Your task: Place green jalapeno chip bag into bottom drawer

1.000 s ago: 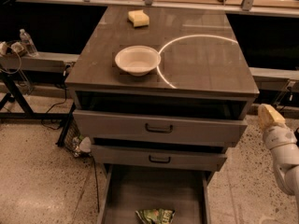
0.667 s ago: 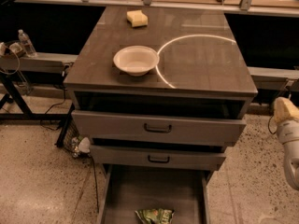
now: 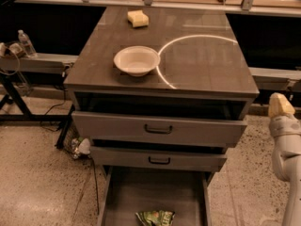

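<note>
The green jalapeno chip bag (image 3: 155,217) lies crumpled on the floor of the bottom drawer (image 3: 141,192), near the drawer's front at the lower edge of the view. The bottom drawer is pulled out wide. My gripper (image 3: 281,105) is at the far right, beside the cabinet's right side at about the height of the top drawer. It is well above and to the right of the bag and does not touch it. My white arm (image 3: 287,159) runs down below the gripper.
The two upper drawers (image 3: 157,128) with dark handles stand slightly out. On the cabinet top are a white bowl (image 3: 136,60) and a yellow sponge block (image 3: 138,18). A water bottle (image 3: 27,42) and cables are at the left. The floor is speckled.
My gripper has moved a little up and to the right, away from the cabinet. The bag has stayed in the bottom drawer.
</note>
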`<state>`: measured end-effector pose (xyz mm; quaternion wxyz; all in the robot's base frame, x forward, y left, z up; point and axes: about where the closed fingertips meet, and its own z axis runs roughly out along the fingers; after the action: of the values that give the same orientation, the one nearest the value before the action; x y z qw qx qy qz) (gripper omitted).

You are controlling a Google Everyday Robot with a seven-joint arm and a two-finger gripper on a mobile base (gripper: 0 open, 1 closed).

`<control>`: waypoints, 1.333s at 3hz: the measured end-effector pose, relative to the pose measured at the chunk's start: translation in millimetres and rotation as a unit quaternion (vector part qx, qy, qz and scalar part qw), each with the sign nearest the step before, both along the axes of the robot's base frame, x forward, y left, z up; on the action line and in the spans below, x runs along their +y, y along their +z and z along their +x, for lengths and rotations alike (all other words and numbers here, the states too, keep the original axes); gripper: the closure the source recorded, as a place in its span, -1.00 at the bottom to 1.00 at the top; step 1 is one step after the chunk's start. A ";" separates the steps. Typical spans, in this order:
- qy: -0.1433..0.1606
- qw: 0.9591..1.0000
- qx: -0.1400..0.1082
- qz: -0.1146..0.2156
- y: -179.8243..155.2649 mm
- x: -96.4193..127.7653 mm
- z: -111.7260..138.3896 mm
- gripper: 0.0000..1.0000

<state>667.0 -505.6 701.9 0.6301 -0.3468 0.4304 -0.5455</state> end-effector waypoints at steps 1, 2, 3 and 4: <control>-0.008 0.996 -0.088 -0.026 60.2 -15.8 32.5 1.00; -0.025 0.984 -0.165 -0.063 126.5 -24.6 36.8 1.00; -0.056 0.963 -0.240 -0.111 187.5 -33.1 23.4 1.00; -0.084 0.941 -0.288 -0.156 224.6 -43.7 -0.2 1.00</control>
<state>666.7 -549.3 926.6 0.6166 -0.2313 0.1672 -0.7337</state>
